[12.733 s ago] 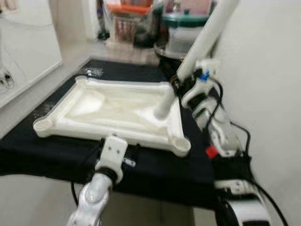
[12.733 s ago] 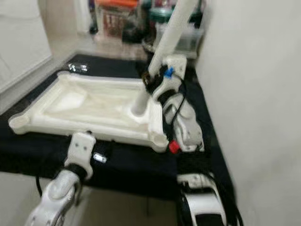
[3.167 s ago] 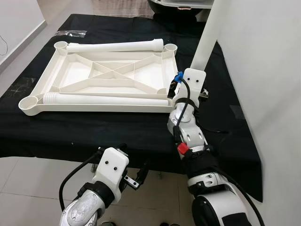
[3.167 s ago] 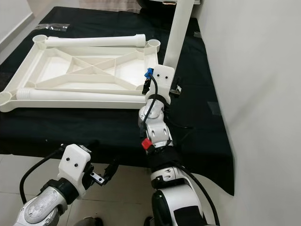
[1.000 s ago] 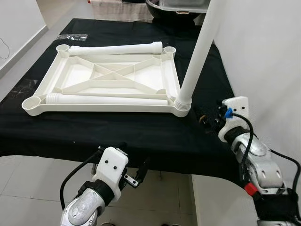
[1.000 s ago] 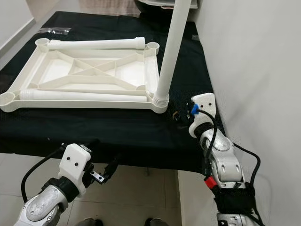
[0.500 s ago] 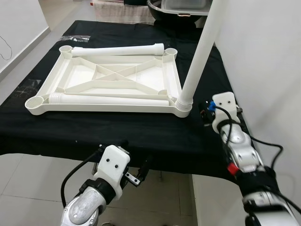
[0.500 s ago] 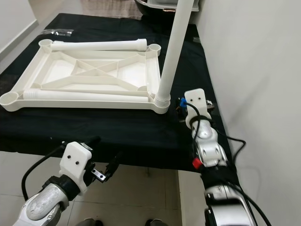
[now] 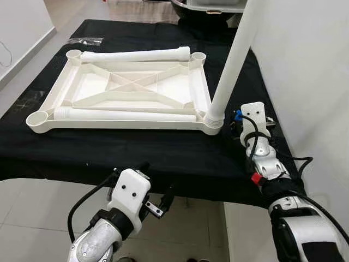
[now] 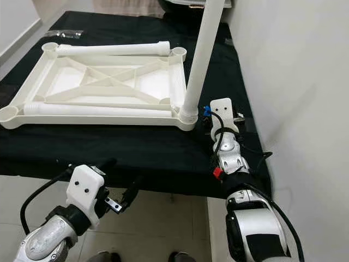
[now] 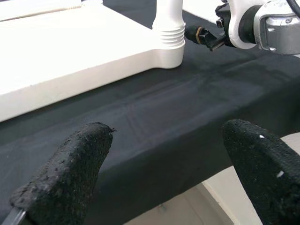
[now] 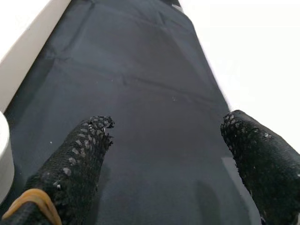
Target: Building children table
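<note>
Right gripper [image 9: 235, 121]: drawn back in beside upright leg [image 9: 232, 65], fingers parted, empty.
Remaining legs [image 9: 122, 115] flat in tabletop [image 9: 131, 93] on counter [image 9: 136, 153], lengthwise left-right; left gripper [image 9: 163, 199] open, just off edge, above table height, nearer.

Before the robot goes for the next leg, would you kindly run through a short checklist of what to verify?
1. Upright leg seated in the near right corner socket of the tabletop: ok, though tightness cannot tell.
2. Right gripper open, holding nothing, over the black cloth beside that leg: ok.
3. Left gripper open, holding nothing, just off the table edge, above table height: ok.
4. Two loose legs lying on the tabletop, far leg and near leg: ok.
5. Fourth leg located: cannot tell.
</note>
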{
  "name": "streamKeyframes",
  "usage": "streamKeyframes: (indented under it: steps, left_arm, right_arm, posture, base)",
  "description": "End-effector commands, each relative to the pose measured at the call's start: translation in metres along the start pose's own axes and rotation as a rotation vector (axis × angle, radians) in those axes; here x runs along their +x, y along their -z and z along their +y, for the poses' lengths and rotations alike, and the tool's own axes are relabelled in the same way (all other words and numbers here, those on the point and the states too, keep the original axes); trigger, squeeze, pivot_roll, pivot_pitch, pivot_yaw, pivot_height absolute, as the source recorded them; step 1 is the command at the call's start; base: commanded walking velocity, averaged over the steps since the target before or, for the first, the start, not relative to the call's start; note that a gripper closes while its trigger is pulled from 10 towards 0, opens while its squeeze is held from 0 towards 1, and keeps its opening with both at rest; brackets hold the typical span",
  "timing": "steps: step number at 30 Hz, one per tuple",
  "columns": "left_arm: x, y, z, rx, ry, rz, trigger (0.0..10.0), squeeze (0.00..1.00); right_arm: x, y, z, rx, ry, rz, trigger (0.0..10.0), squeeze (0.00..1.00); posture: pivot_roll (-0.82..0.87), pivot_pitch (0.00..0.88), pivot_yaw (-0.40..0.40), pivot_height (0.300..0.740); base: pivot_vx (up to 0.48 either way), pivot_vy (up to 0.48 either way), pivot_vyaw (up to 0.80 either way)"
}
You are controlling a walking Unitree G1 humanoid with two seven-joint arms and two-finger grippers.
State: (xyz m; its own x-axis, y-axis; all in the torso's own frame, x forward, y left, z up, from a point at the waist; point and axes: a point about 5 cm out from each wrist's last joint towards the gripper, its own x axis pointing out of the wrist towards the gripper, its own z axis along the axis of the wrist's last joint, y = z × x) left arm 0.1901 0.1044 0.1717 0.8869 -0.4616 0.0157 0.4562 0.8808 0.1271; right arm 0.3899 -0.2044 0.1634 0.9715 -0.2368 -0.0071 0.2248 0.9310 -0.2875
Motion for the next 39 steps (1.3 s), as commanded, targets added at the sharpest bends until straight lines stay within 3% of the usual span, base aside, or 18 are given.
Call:
streamKeyframes:
  steps: [1,9,21,25,27,28,31,39]
  left_arm:
    - [-0.003,-0.003,-0.002,-0.011,0.012,0.003,10.0,0.0]
    - [-0.002,-0.006,0.0,-0.004,0.014,0.001,10.0,0.0]
    - [-0.002,-0.01,0.004,0.013,0.003,0.001,10.0,0.0]
    - [-0.001,-0.009,0.005,0.017,0.002,0.002,10.0,0.0]
    - [-0.001,-0.009,0.005,0.017,0.002,0.002,10.0,0.0]
    - [0.001,-0.009,0.007,0.025,0.001,0.0,10.0,0.0]
    - [0.002,-0.011,0.011,0.033,-0.001,-0.003,10.0,0.0]
    - [0.004,-0.012,0.016,0.052,-0.004,-0.005,10.0,0.0]
  right_arm:
    - [0.002,0.0,0.001,0.056,0.01,-0.001,10.0,0.0]
    - [0.004,0.0,0.006,0.137,-0.033,0.014,10.0,0.0]
    - [0.005,-0.006,0.015,0.158,-0.083,-0.028,10.0,0.0]
    - [0.003,-0.01,0.026,0.199,-0.198,-0.063,10.0,0.0]
    - [0.003,-0.01,0.026,0.199,-0.198,-0.063,10.0,0.0]
    - [-0.001,-0.01,0.036,0.189,-0.322,-0.093,10.0,0.0]
    - [-0.005,-0.008,0.041,0.166,-0.396,-0.115,10.0,0.0]
    - [-0.002,-0.019,0.032,0.141,-0.381,-0.188,10.0,0.0]
  posture:
    - [0.18,0.241,-0.045,0.74]
    - [0.18,0.244,-0.041,0.74]
    - [0.19,0.239,-0.04,0.74]
    - [0.19,0.234,-0.039,0.74]
    - [0.19,0.234,-0.039,0.74]
    - [0.19,0.235,-0.037,0.74]
    - [0.19,0.236,-0.036,0.74]
    - [0.19,0.237,-0.031,0.74]
  base:
    - [0.0,0.0,0.0]
    - [0.0,0.0,0.0]
    - [0.0,0.0,0.0]
    - [0.0,0.0,0.0]
    - [0.0,0.0,0.0]
    - [0.0,0.0,0.0]
    - [0.0,0.0,0.0]
    - [0.0,0.0,0.0]
